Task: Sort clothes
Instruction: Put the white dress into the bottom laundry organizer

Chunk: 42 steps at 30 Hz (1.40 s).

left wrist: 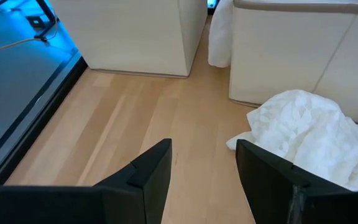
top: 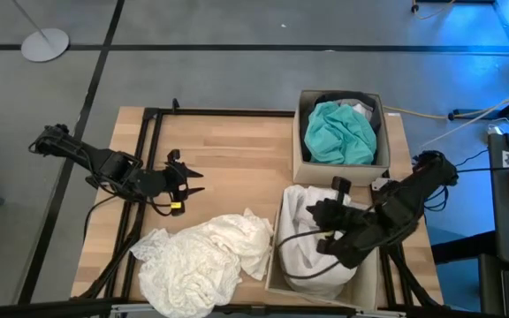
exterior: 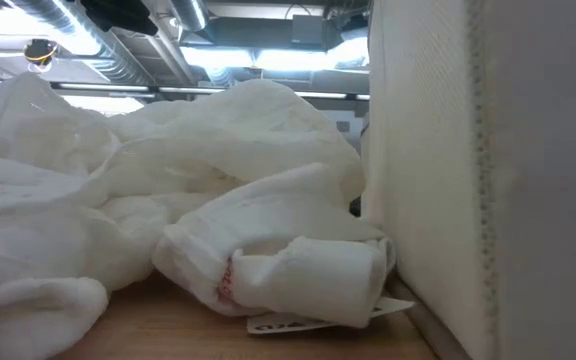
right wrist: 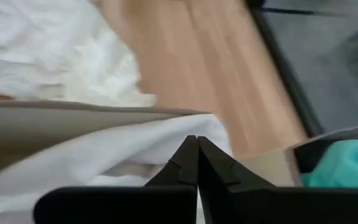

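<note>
A crumpled white garment [top: 203, 261] lies on the table near its front edge; it also shows in the low view [exterior: 218, 230] and the left wrist view [left wrist: 309, 134]. A teal garment [top: 338, 132] lies in the far cardboard box [top: 300, 132]. A white garment [top: 312, 243] fills the near box [top: 277, 256] and hangs over its rim. My left gripper [top: 193, 181] is open and empty, left of the boxes above bare wood [left wrist: 204, 146]. My right gripper [top: 318, 214] is shut just over the white garment in the near box [right wrist: 196, 146]. My right gripper's shut fingertips [right wrist: 188, 149] point down at the white garment in the near box [right wrist: 123, 155]. Whether they touch the cloth cannot be told. Nothing shows between the fingers.
The two boxes stand one behind the other on the table's right half, with a narrow gap between them [left wrist: 219, 37]. A black frame [top: 148, 141] runs along the table's left and far edges. Bare wood [top: 237, 159] lies between my left gripper and the boxes.
</note>
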### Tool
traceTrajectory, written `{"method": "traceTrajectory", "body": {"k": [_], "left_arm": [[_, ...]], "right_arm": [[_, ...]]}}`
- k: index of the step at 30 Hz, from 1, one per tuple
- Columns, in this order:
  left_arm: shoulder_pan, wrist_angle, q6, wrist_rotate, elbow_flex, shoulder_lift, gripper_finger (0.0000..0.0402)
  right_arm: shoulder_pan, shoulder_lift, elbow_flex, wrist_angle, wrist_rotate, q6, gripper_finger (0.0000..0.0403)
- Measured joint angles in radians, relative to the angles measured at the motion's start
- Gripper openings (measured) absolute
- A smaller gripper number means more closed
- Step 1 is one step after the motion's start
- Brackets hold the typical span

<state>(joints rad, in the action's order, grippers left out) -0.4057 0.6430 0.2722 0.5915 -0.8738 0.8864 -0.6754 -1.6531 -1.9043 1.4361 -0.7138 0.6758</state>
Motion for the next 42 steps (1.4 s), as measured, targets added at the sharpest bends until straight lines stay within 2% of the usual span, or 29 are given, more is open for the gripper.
{"method": "traceTrajectory", "body": {"k": [5,10,20,26,30,35,39,42], "left_arm": [[0.0,0.0,0.0,0.0,0.0,0.0,0.017],[0.0,0.0,-0.018,0.0,0.0,0.0,0.017],[0.0,0.0,-0.016,0.0,0.0,0.0,0.017],[0.0,0.004,-0.016,0.0,0.0,0.0,0.017],[0.0,0.004,-0.017,0.0,0.0,0.0,0.017],[0.0,0.004,-0.017,0.0,0.0,0.0,0.017],[0.0,0.004,-0.017,0.0,0.0,0.0,0.017],[0.0,0.004,-0.017,0.0,0.0,0.0,0.017]], "right_arm": [[0.001,-0.001,-0.022,0.024,0.132,0.089,0.0011],[0.02,-0.002,0.048,0.051,0.213,0.185,0.0041],[0.128,0.0,0.185,0.079,0.327,0.475,0.0208],[0.162,-0.001,0.266,0.078,0.354,0.529,0.0263],[0.18,-0.001,0.294,0.062,0.329,0.535,0.027],[0.201,-0.001,0.338,-0.003,0.288,0.514,0.0259],[0.208,-0.001,0.383,-0.041,0.281,0.499,0.023],[0.204,-0.001,0.406,-0.045,0.258,0.498,0.0186]]}}
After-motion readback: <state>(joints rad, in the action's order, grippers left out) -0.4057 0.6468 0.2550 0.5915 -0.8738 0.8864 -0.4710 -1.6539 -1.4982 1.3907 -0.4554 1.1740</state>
